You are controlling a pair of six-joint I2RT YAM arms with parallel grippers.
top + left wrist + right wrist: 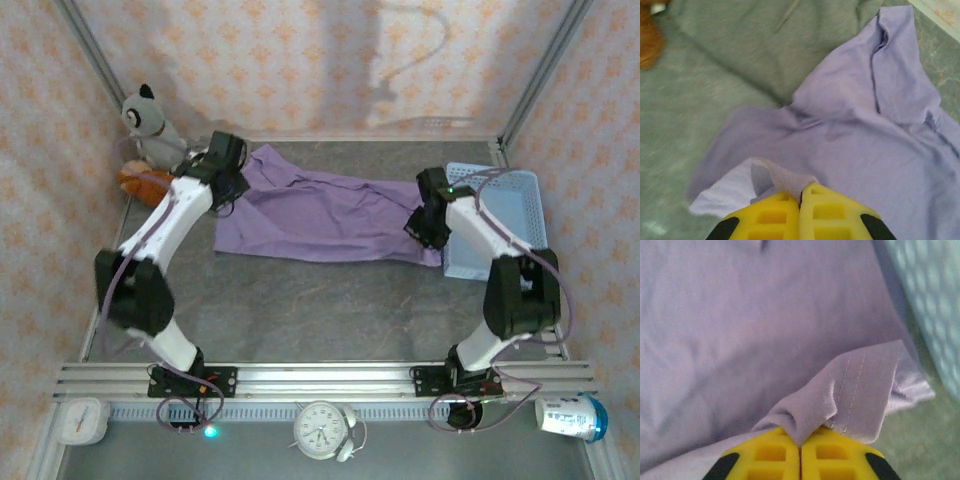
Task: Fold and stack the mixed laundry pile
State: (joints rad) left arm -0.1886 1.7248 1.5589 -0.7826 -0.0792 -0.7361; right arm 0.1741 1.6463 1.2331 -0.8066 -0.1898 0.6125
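Lavender garment (330, 215), both ends partly hidden

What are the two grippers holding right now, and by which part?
Both pinch the lavender garment: left gripper a folded edge, right gripper its stitched hem.

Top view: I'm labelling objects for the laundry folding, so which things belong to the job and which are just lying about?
Job: lavender garment, left gripper, right gripper, both pinching it.
Lying about: blue basket, grey plush toy, orange plush toy, alarm clock.

Basket (512, 212), grey plush (150, 120), orange plush (141, 180), alarm clock (322, 429)
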